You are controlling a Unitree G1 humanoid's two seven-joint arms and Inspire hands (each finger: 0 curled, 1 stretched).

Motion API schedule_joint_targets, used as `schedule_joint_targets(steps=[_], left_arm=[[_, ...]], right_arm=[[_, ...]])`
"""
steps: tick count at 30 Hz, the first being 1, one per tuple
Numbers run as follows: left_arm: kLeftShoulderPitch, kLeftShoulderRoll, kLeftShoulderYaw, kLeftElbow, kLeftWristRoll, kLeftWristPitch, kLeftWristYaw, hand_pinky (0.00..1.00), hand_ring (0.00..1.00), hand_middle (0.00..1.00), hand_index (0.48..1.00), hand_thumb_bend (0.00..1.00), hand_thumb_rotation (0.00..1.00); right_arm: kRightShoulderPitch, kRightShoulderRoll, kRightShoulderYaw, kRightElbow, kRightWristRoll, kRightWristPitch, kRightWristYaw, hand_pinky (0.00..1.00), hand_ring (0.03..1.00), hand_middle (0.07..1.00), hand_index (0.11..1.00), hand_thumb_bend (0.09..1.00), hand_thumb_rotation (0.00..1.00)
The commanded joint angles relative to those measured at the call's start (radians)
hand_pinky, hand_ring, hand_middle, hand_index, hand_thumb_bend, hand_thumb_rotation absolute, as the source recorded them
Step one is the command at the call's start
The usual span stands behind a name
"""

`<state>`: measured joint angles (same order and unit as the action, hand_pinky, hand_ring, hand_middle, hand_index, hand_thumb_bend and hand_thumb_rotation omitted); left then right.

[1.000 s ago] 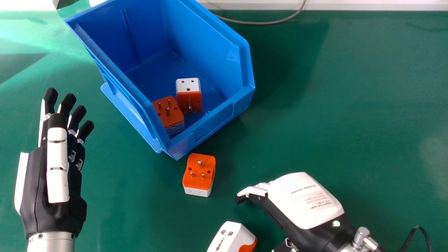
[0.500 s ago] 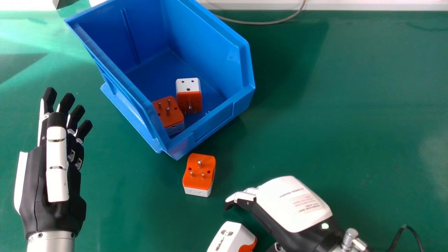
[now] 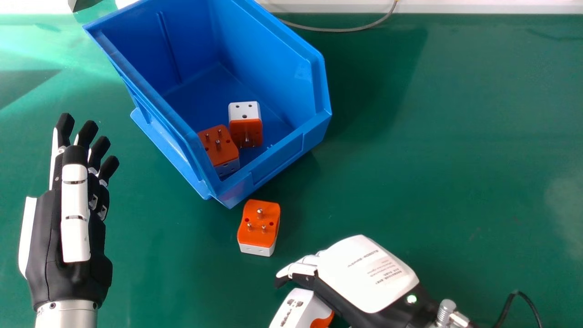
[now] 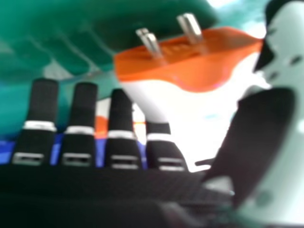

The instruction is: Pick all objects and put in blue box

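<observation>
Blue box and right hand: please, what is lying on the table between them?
In the head view, one orange and white plug lies between the blue box and the right hand, pins up.

Saw the blue box [image 3: 278, 159] upright and turned at an angle on the green table [image 3: 432, 159]. Found a pins-up adapter [image 3: 223, 155] and a white-topped adapter [image 3: 244, 111] close together inside, toward the near corner. Spotted a loose orange and white adapter [image 3: 258, 234] on the table just outside that corner, pins upward. Noted a mostly white adapter [image 3: 291, 310] at the bottom edge, partly hidden by the right hand [image 3: 364, 278]. Saw the left hand [image 3: 49, 228] at the left, apart from the box, fingers straight. Noticed a grey cable [image 3: 337, 30] at the far edge.
</observation>
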<state>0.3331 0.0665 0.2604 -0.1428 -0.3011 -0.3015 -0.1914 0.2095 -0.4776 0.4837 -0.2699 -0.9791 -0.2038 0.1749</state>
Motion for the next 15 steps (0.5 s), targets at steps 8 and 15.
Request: schedule_joint_targets(steps=[8,15], left_arm=[[0.002,0.009,0.004,-0.034,0.007,-0.002,-0.001,0.96,0.97,0.98,1.0,0.47,0.89],[-0.003,0.016,0.006,-0.03,0.007,-0.002,-0.006,0.96,0.97,0.98,1.0,0.48,0.89]], right_arm=[[-0.03,-0.005,0.002,0.018,0.014,-0.061,-0.016,0.61,0.724,0.77,0.756,0.707,0.3],[-0.055,-0.003,0.002,0.05,0.021,-0.082,-0.02,0.6,0.718,0.762,0.748,0.697,0.28]])
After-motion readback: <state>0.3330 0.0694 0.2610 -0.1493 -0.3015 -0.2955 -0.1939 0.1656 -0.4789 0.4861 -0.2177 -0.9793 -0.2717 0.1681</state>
